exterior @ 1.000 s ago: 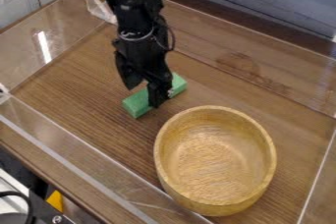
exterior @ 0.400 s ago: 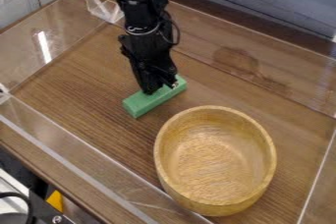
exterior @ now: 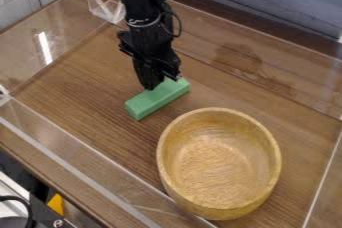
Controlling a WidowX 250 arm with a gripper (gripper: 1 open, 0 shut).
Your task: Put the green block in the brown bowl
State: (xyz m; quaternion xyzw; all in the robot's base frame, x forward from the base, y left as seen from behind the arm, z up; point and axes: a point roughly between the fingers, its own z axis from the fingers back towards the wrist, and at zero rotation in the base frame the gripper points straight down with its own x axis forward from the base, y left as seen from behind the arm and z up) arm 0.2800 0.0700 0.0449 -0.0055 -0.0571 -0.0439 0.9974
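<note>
We see the gripper (exterior: 158,76) pointing down, fingers just above the green block (exterior: 156,99), which lies on the table (exterior: 254,82). Below-right, the brown bowl (exterior: 221,162) holds nothing.

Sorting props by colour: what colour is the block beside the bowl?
Bright green; the block shows clearly in the camera view.

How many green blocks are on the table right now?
1. The green block lies on the wooden table, just up-left of the brown bowl, with the hand down at its far end. The bowl looks empty.
</note>
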